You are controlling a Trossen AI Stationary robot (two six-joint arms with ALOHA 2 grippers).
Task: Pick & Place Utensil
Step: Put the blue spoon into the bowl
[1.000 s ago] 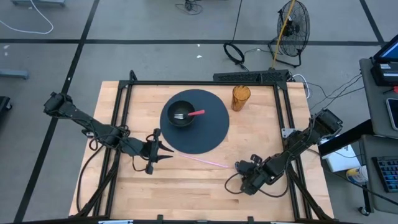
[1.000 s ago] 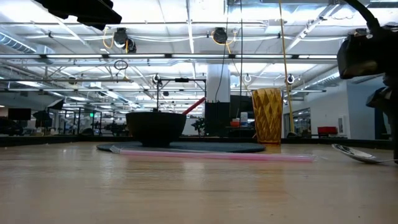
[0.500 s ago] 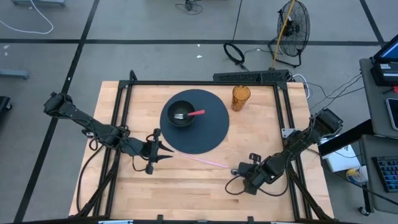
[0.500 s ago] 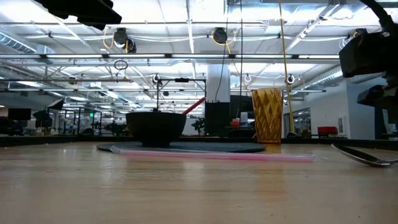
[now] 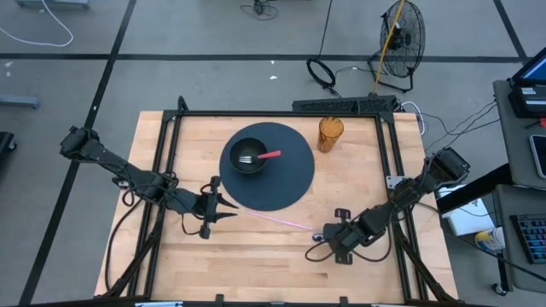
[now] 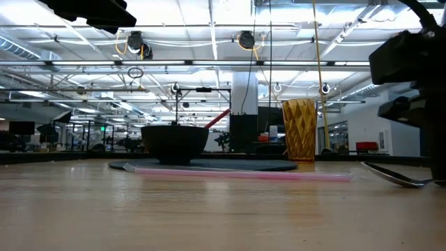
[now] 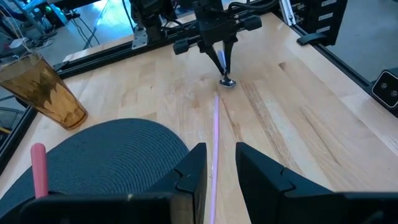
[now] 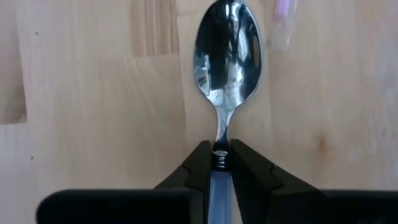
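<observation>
So the right gripper (image 8: 221, 163) has its 2 fingers pinched tight on the handle of a spoon (image 8: 226, 59), right at the neck where the shiny metal meets a pale, see-through bluish handle. The bowl of the spoon is polished steel, mirror-bright, facing up and reflecting the lights. From the low camera the spoon (image 6: 397, 176) sits tilted, bowl end low at the wood.

Using the round dark placemat (image 5: 286, 183) as the landmark: the spoon (image 5: 319, 234) is off the mat, out past its front-right edge on the bare wooden table (image 5: 256, 256), just beyond the far end of a thin pink straw (image 5: 277, 220) lying there.

On the mat sits a black bowl (image 5: 248, 158) with a red-handled fork in it. An amber cup (image 5: 330, 134) stands just off the mat's right rim.

The left gripper (image 5: 223, 210) hangs by the mat's left-front edge, fingers parted around nothing.
</observation>
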